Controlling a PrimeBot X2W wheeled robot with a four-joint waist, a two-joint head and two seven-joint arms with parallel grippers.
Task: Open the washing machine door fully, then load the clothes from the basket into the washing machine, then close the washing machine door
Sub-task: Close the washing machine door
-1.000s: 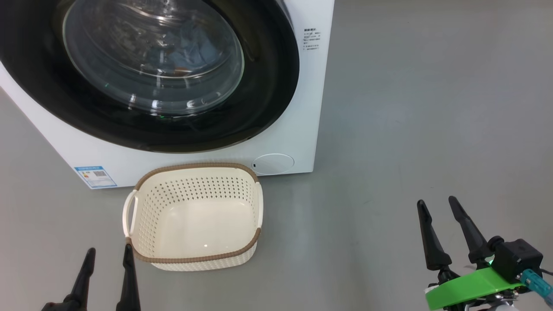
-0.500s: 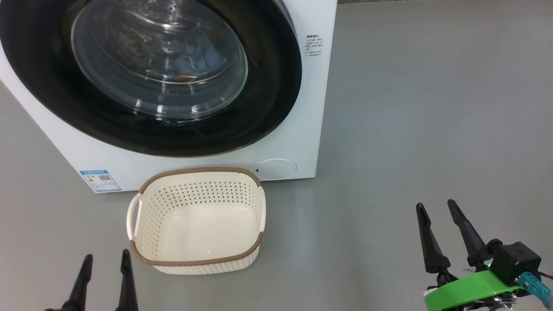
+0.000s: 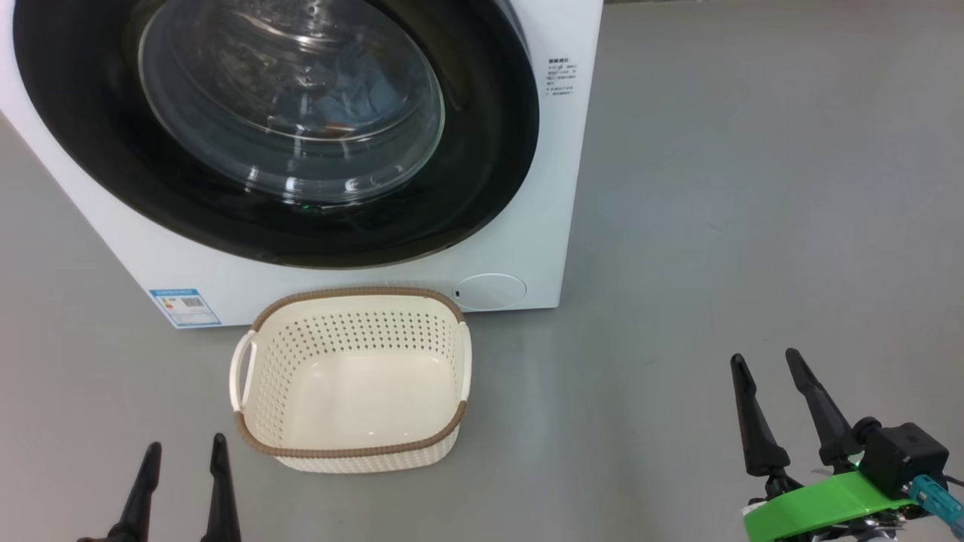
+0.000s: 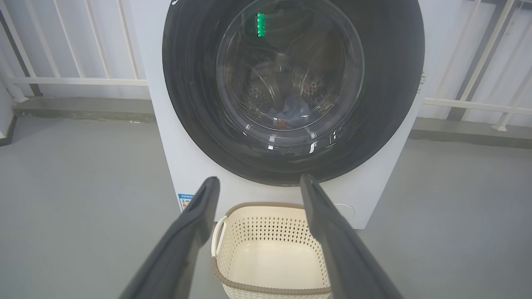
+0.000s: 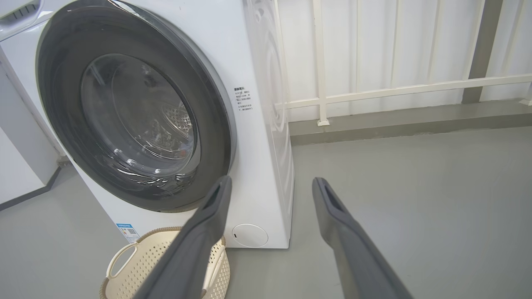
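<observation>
Head view: the washing machine door [image 3: 482,150] sits shut on the washing machine [image 3: 527,248], blue clothes [image 3: 354,94] behind its glass, the basket [image 3: 350,452] (cream, brown-rimmed) just before it. Left wrist view: left gripper [image 4: 259,178] wide. Right wrist view: right gripper [image 5: 272,178] wide too.

The grey floor [image 3: 715,226] carried the white washing machine [image 3: 520,248] at the far left, with the cream perforated basket [image 3: 354,290] standing just in front, nearer.
</observation>
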